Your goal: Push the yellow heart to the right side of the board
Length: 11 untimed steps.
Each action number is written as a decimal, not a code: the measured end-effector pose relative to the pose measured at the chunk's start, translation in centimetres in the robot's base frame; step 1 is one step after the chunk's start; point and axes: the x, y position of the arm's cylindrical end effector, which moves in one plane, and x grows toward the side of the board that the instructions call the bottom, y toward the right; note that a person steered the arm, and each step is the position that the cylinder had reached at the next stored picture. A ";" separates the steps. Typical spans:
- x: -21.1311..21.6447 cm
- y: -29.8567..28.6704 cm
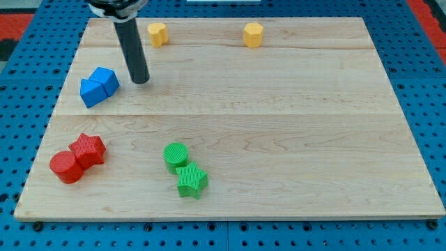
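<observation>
Hand there is none on this arm, only a dark rod holding nothing; my tip (141, 80) rests on the tabletop (279, 125), touching no block, just right of the blue block (99, 86). At the view's top, above my tip, sits the yellow heart (158, 33); a yellow hexagon (253, 34) lies well to its right.

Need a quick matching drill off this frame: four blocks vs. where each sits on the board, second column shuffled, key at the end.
Blocks:
1. yellow heart
2. yellow hexagon
3. red star
4. green star

Places:
A. bottom centre-left, touching the green cylinder
B. top edge, just right of my tip's rod
C. lower left, against the red cylinder
D. top edge, right of centre

My tip rests right of the blue blocks.

Pairs: 1-B, 2-D, 3-C, 4-A
</observation>
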 end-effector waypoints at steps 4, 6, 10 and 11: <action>-1.5 0.5; -1.9 0.4; -12.6 -3.7; -10.2 1.6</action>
